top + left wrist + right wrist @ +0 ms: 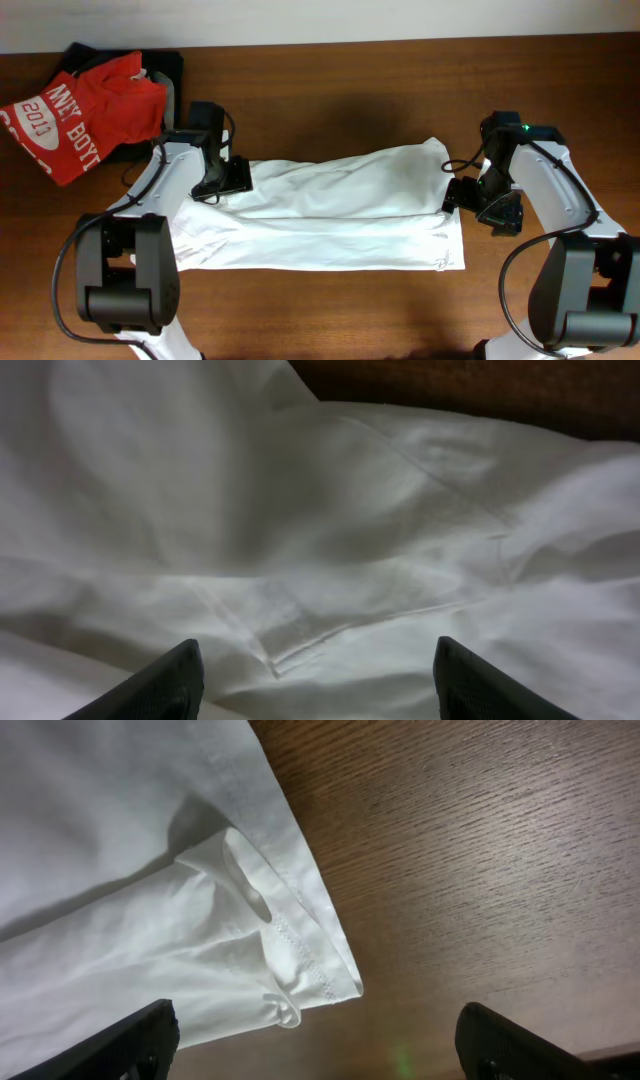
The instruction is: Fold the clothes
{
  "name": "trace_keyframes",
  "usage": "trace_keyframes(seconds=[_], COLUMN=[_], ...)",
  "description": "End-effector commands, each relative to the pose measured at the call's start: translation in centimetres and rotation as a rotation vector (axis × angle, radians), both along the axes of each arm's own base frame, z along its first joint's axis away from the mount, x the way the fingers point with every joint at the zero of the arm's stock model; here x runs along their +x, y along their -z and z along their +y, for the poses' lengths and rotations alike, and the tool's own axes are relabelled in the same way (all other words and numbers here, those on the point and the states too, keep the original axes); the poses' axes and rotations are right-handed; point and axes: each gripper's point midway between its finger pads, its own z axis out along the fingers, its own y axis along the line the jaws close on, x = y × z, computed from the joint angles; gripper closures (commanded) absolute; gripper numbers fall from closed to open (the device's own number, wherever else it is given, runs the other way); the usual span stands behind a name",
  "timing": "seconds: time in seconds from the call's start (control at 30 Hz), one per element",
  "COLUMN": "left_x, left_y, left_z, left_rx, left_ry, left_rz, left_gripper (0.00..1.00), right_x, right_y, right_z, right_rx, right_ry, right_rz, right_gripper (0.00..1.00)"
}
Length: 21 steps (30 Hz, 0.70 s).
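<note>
The white T-shirt (330, 205) lies folded lengthwise into a long band across the middle of the table; its chest print is hidden. My left gripper (222, 183) is open and empty above the shirt's left end, over wrinkled cloth and a hem (330, 630). My right gripper (478, 200) is open and empty at the shirt's right edge, where a hemmed corner (300, 975) lies between its fingers on the wood.
A red shirt with white "2013" lettering (85, 110) lies at the back left on a black box (165, 70). Bare brown table (330, 310) runs along the front.
</note>
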Motion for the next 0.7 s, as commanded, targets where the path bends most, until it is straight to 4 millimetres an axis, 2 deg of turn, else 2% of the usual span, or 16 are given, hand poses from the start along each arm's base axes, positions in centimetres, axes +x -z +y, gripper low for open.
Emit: trace_keyframes(seconds=[0.0, 0.17, 0.23, 0.4, 0.5, 0.67], left_x=[0.14, 0.05, 0.08, 0.26, 0.34, 0.40], left_y=[1.77, 2.60, 2.59, 2.57, 2.53, 2.47], left_z=[-0.27, -0.42, -0.30, -0.21, 0.16, 0.54], left_rx=[0.054, 0.125, 0.131, 0.137, 0.159, 0.181], left_ry=[0.109, 0.134, 0.133, 0.131, 0.128, 0.124], left_rz=[0.030, 0.040, 0.039, 0.032, 0.029, 0.027], left_gripper=[0.27, 0.27, 0.37, 0.50, 0.67, 0.70], right_x=[-0.04, -0.10, -0.09, -0.09, -0.09, -0.08], right_y=[-0.43, -0.41, -0.41, -0.41, -0.41, -0.41], right_z=[-0.04, -0.04, -0.04, -0.04, -0.04, -0.04], right_rx=[0.001, 0.001, 0.001, 0.001, 0.001, 0.001], right_ry=[0.001, -0.007, -0.007, -0.007, -0.007, -0.007], right_rz=[-0.020, -0.018, -0.019, -0.019, -0.019, -0.019], right_gripper=[0.08, 0.08, 0.08, 0.08, 0.08, 0.08])
